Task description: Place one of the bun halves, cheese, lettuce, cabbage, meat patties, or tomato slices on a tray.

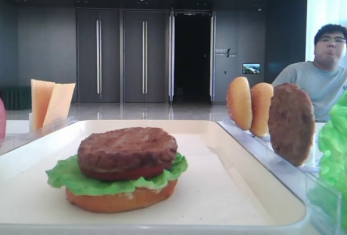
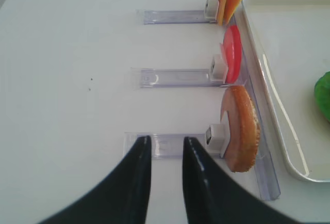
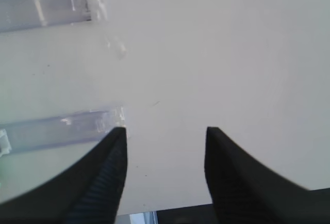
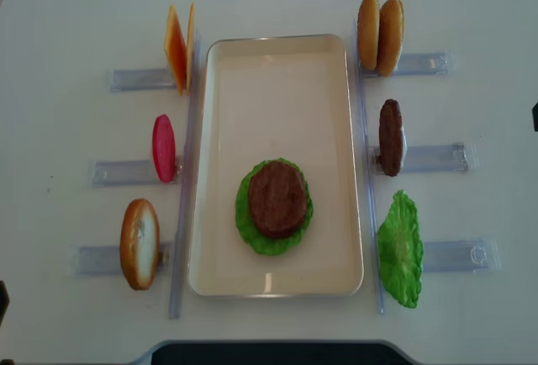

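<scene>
On the cream tray (image 4: 277,62) sits a stack: bun half (image 1: 119,200), lettuce (image 1: 70,178), a red tomato slice (image 1: 124,173) and a meat patty (image 4: 276,199) on top. Left racks hold cheese (image 4: 178,45), a tomato slice (image 4: 163,148) and a bun half (image 2: 241,128). Right racks hold two bun halves (image 4: 379,33), a patty (image 4: 390,136) and lettuce (image 4: 400,249). My left gripper (image 2: 166,139) is mostly closed and holds nothing, hovering over the rack end left of the bun half. My right gripper (image 3: 165,129) is open and holds nothing, over bare table.
Clear acrylic racks (image 4: 433,157) flank both long sides of the tray, and two rack ends (image 3: 62,131) lie left of my right gripper. The table's front edge (image 4: 269,344) is near the tray. A person (image 1: 325,67) sits behind the table at the right.
</scene>
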Tool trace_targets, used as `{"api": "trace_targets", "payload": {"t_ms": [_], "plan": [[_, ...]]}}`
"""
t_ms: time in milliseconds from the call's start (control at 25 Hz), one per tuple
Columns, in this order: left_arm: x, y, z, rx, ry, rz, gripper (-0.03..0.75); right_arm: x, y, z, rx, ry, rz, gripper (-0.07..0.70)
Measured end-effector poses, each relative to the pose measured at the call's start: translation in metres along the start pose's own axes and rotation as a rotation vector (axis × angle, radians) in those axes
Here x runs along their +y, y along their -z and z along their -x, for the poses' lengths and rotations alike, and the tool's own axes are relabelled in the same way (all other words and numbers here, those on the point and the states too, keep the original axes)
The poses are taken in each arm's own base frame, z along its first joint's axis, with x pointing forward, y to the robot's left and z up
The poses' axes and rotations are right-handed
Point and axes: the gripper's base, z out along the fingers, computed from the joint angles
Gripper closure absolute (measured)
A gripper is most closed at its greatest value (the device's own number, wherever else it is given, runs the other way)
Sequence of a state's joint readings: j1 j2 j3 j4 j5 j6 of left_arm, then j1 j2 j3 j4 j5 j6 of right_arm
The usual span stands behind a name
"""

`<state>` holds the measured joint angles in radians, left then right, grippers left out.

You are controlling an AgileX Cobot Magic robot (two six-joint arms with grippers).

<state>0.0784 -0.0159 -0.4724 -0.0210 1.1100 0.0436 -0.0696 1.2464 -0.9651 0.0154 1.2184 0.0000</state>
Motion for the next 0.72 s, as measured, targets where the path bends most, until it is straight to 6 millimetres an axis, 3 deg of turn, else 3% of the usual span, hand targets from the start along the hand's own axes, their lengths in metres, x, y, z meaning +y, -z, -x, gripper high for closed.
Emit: {"api": "trace_targets", "payload": {"t_ms": [320,480,720], "plan": [[0.000,0.000,0.000,0.000,0.000,0.000,0.556,0.001,0.008,-0.005,-0.035,-0.019,0.030,0.270],[0.000,0.000,0.000,0.000,0.000,0.000,0.556,0.004,0.024,-0.015,-0.105,-0.004,0.037,0.270],[0.000,0.000,0.000,0.000,0.000,0.000,0.556,0.016,0.041,-0.063,-0.258,0.104,0.059,0.271]]}}
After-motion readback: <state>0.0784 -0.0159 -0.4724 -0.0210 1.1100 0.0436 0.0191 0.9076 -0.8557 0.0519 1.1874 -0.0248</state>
